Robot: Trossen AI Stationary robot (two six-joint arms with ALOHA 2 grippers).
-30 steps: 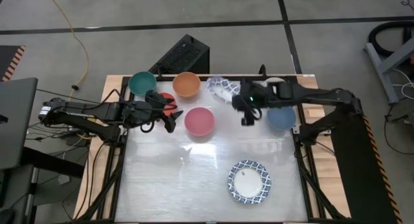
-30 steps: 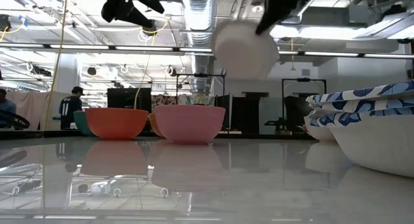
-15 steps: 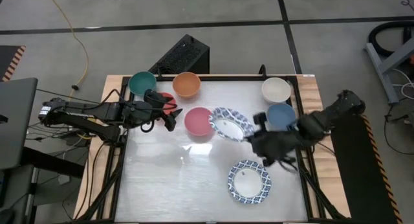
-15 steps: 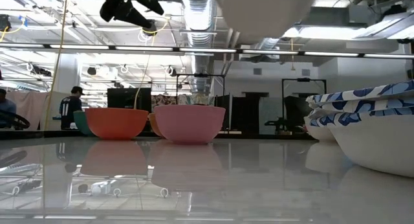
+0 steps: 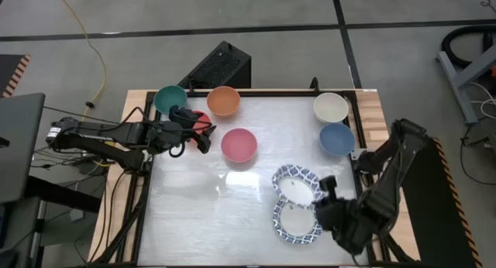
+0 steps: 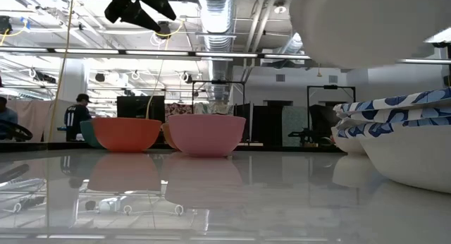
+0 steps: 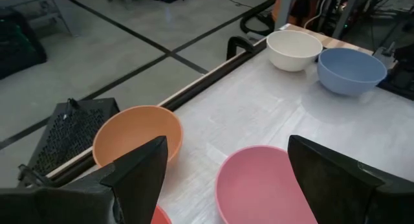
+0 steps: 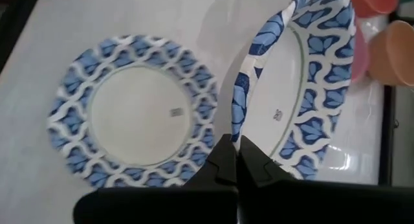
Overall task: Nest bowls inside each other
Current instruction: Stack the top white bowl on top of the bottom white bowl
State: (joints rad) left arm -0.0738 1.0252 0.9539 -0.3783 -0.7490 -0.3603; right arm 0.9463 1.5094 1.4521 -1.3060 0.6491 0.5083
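**Right arm has carried a patterned bowl down to the near side of the surface**

The surface [image 5: 201, 214] is white and glossy. My right arm has swept since one second ago from the far middle, beside the orange bowl [image 5: 223, 101], to the near right corner. Its right gripper [image 8: 234, 160] is clamped together on the rim of a blue-and-white patterned bowl [image 5: 297, 184], and it holds this bowl in the air, tilted. Just beside it, and partly under it in the high view, a second patterned bowl [image 5: 295, 220] lies flat on the surface; it has not moved. In the low view the carried bowl now fills the upper right of the picture, where before it was smaller and near the middle.

My left arm has stayed at the far left. The left gripper [image 7: 226, 179] has its fingers wide apart and holds nothing; it hovers over the red bowl [image 5: 200, 119], just beside the pink bowl [image 5: 239, 145].

The other bowls are where they were: the teal bowl [image 5: 170, 99] at the far left corner, the cream bowl [image 5: 331, 107] and the blue bowl [image 5: 335, 138] at the far right, close together.

The right arm's dark body covers the near right edge of the surface. In the room behind, a person [image 6: 75, 117] stands far off.
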